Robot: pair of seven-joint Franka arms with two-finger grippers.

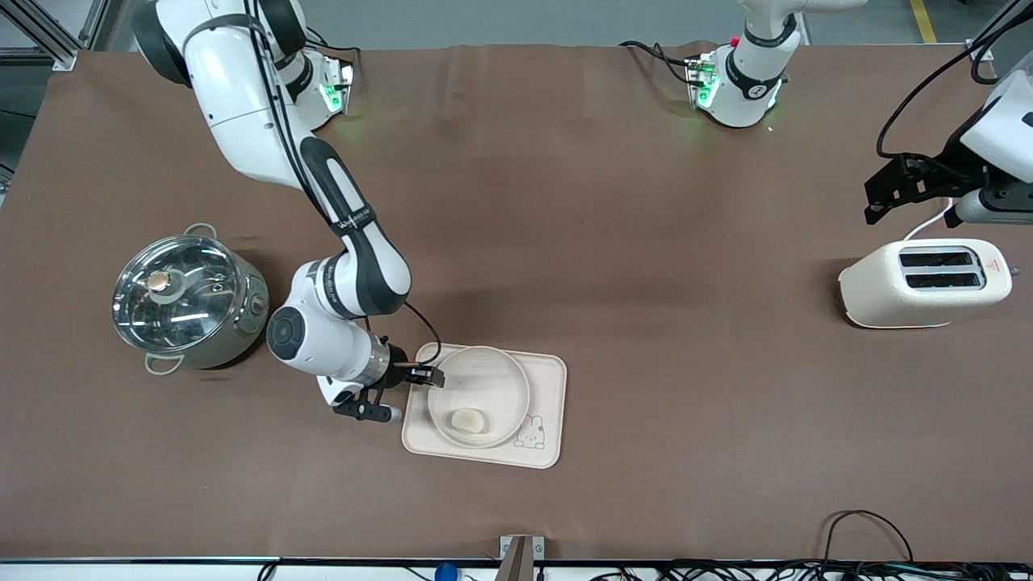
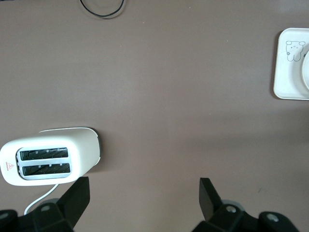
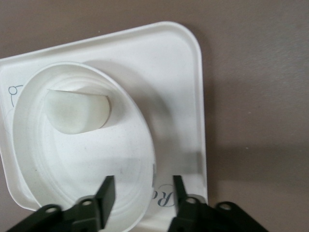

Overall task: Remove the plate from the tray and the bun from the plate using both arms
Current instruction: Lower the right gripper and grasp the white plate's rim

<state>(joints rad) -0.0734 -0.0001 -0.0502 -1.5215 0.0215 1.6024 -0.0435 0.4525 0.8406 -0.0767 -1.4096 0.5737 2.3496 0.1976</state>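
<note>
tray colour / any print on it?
Cream tray with a small rabbit drawing in one corner; front view shows it best.

Robotics lab, aluminium framing (image 1: 48, 32), brown-covered table (image 1: 613, 202), loose cables (image 1: 867, 528)

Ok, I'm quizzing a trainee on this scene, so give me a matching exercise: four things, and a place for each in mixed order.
Things:
1. bun
2. plate
3. pot
4. toaster

Places:
a. on the tray
b. toward the right arm's end of the table
c. in the plate
d. toward the left arm's end, under the left gripper

Pairs: 1-c, 2-a, 3-b, 4-d
</note>
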